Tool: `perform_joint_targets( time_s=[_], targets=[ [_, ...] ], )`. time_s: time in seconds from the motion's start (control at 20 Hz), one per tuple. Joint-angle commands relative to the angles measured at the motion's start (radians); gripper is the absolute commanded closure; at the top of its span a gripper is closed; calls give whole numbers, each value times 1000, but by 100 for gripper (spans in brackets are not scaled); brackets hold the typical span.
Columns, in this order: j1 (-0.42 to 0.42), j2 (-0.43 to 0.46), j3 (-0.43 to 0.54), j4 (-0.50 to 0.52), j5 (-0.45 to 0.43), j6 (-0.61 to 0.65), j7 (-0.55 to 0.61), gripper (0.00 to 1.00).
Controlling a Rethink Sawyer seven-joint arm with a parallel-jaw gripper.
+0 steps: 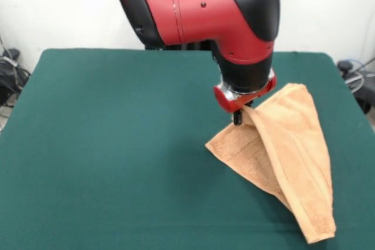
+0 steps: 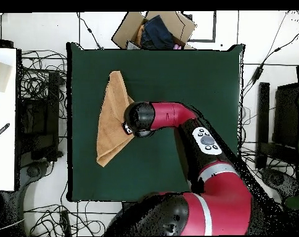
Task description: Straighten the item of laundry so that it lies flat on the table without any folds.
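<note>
1. The towel [image 1: 291,157] lies on the green table [image 1: 117,156] near the right edge in the front view, reaching almost to the near edge; in the overhead view the towel [image 2: 110,120] sits beside the left edge.
2. It is not flat: one side is folded over the rest, making a long, narrow, tapering shape with a raised ridge along it.
3. The gripper [image 1: 238,117] hangs from the red and black arm [image 1: 205,10] and meets the towel at the top of that raised fold.
4. The cloth rises to the gripper tip, so a bit of the towel appears pinched and lifted there, with one finger in plain view and the other partly hidden.
5. Overhead, the arm's wrist [image 2: 139,119] covers the towel's inner edge.
6. A cardboard box [image 2: 155,29] sits on the floor beyond the table's far edge.
</note>
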Motion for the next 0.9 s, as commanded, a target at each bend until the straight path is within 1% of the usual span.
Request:
perform_joint_targets(
  time_s=[0.05,0.35,0.9],
  targets=[
    [60,-1,-70,63,56,-106,333,100],
    [124,-12,-127,57,64,-139,348,100],
    [215,-22,-200,47,138,-138,357,100]
  ],
)
